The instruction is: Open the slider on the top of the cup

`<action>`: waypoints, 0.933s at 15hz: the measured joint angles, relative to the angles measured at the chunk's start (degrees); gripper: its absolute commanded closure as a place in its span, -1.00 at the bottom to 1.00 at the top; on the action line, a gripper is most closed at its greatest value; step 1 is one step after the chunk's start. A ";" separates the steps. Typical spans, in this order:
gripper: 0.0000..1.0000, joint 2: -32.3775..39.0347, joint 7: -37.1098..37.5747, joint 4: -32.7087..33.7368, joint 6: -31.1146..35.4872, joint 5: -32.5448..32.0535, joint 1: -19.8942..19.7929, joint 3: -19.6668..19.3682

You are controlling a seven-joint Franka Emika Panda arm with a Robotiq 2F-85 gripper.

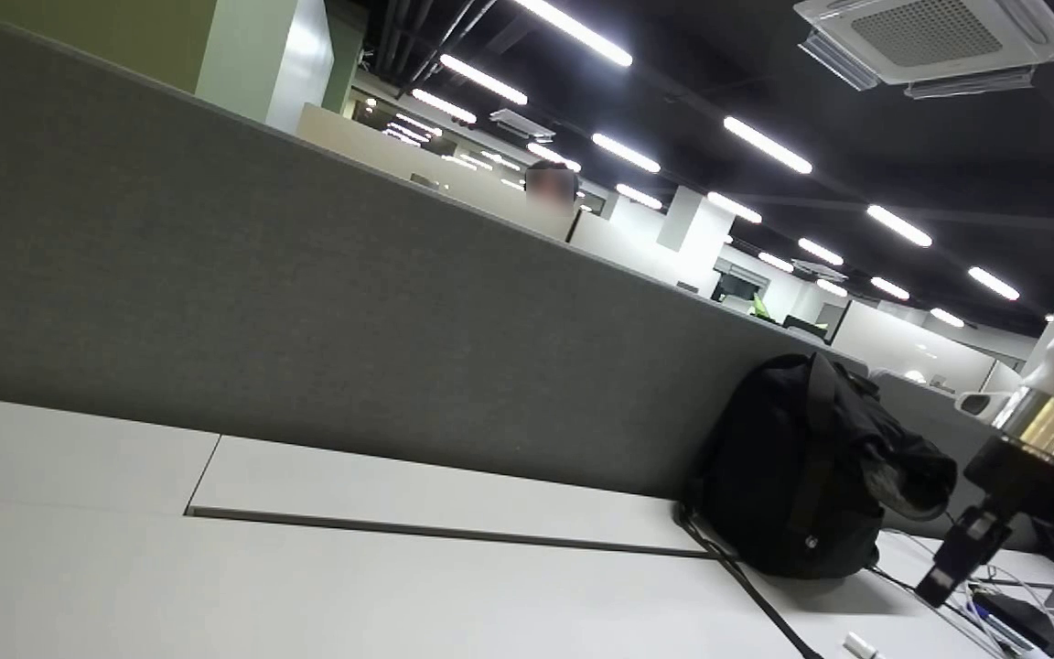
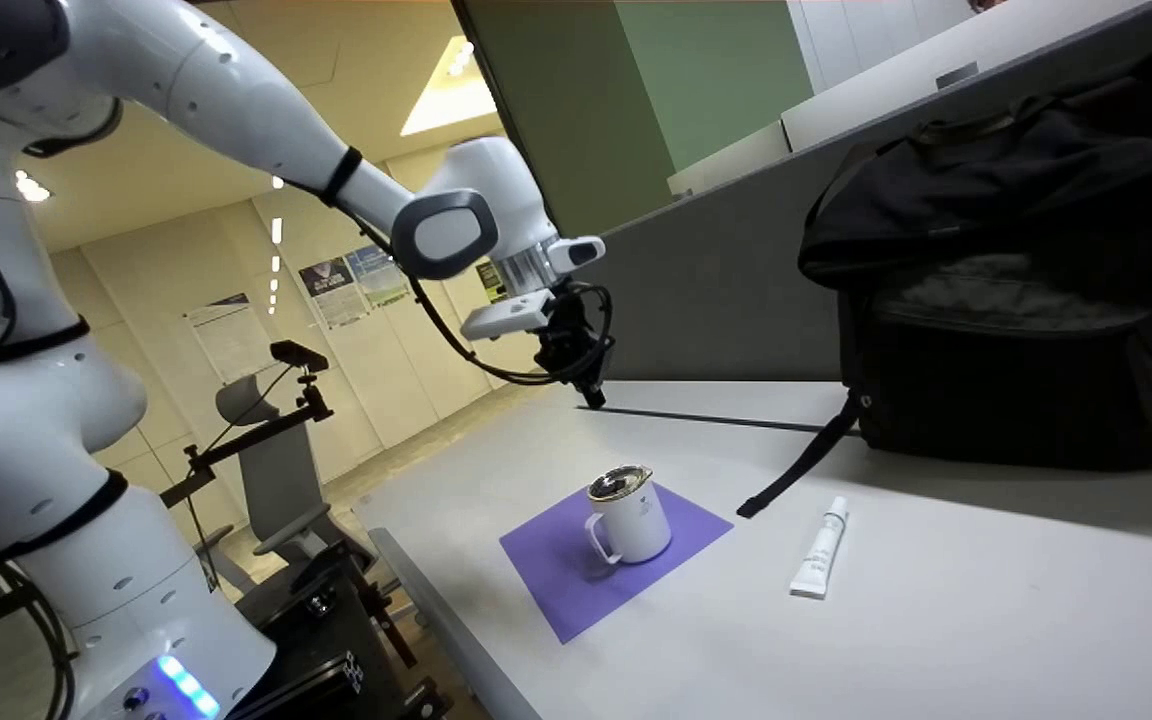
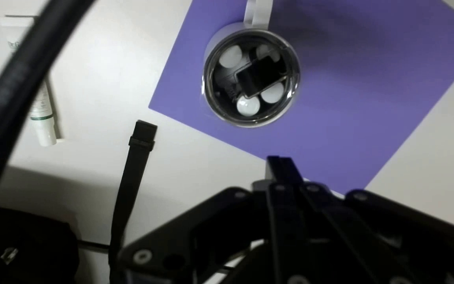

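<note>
One white cup (image 2: 636,525), upright on purple sheet (image 3: 361,126); end effector (image 3: 281,165) closed, empty. Risk: pushing the slider (image 3: 259,77) off its line could tip or skid the unheld cup.

Below the matt gripper (image 3: 280,159), glossy clear-plastic mug lid (image 3: 230,83) is gleaming, purple paper (image 3: 353,98) is looking matt, to the gripper's side, cloth backpack (image 2: 1016,310) is resting

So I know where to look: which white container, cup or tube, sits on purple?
The handled cup, upright on the purple sheet; the tube lies off it, on the table.
</note>
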 measured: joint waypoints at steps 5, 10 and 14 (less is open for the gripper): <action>0.09 -10.57 1.52 0.18 -14.89 -5.65 5.90 -7.78; -0.59 -11.80 8.80 0.21 -18.82 -18.41 9.01 -12.65; -1.00 -11.54 12.30 0.21 -18.83 -25.16 10.02 -14.25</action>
